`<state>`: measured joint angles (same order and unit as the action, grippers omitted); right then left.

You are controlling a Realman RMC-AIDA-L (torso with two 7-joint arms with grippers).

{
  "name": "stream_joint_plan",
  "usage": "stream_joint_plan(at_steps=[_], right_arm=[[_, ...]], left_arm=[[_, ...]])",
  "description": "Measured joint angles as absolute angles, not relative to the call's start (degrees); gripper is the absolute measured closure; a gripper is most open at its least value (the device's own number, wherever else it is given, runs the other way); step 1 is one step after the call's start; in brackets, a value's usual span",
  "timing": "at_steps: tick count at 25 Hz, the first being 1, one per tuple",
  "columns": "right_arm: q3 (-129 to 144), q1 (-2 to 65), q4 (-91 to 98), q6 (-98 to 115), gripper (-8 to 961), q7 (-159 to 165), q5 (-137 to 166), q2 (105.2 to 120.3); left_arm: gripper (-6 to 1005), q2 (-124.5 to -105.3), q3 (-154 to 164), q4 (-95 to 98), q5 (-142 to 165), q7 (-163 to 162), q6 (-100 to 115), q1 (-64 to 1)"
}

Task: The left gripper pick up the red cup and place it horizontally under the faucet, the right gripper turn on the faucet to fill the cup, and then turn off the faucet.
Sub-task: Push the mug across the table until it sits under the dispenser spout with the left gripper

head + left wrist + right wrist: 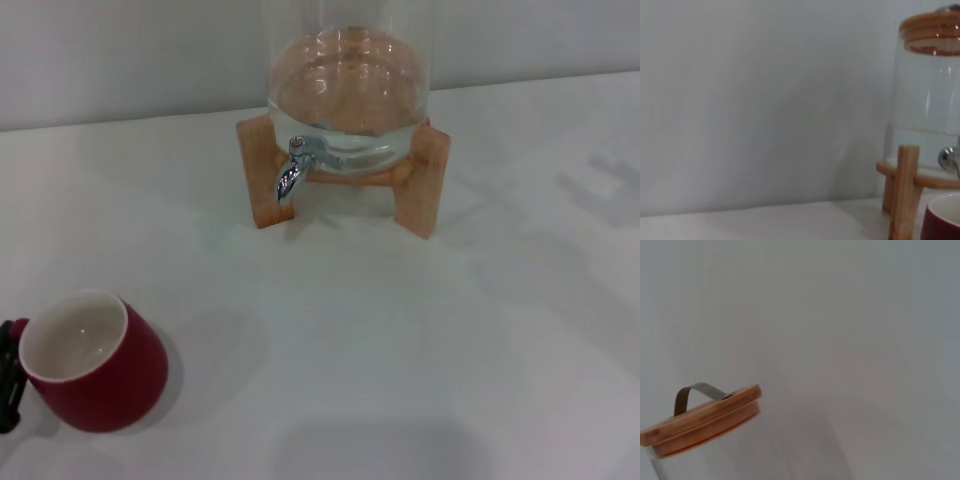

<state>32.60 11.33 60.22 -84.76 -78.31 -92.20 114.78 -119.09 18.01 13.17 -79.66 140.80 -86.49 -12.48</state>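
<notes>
**Red mug waits at the near left, far from the spout**

Your rounded dark-red ceramic mug with the white inside point(93, 360) stands on the white table point(420, 340) at the near left, well apart from the small chrome faucet point(291, 172) on the clear glass jar point(348, 75) in its wooden stand point(420, 185).

Expect it to be rigid, fairly heavy, glazed and slippery, and chippable. Grip across the rim wall.

Its mouth faces upward, so its axis is near vertical; its red handle shows at the left, by the gripper.

The left gripper point(8, 375) is a black sliver touching or just beside the mug; you cannot tell its fingers' state. The right gripper is out of view.
</notes>
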Motion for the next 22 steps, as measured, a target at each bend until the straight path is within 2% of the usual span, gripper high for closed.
stream_joint_plan(at_steps=[22], right_arm=[[32.61, 11.25, 57.65, -86.71, 232, -79.79, -92.34, 114.79]], left_arm=[[864, -119.01, 18.41, 18.94, -78.3, 133.29, -82.67, -18.45]])
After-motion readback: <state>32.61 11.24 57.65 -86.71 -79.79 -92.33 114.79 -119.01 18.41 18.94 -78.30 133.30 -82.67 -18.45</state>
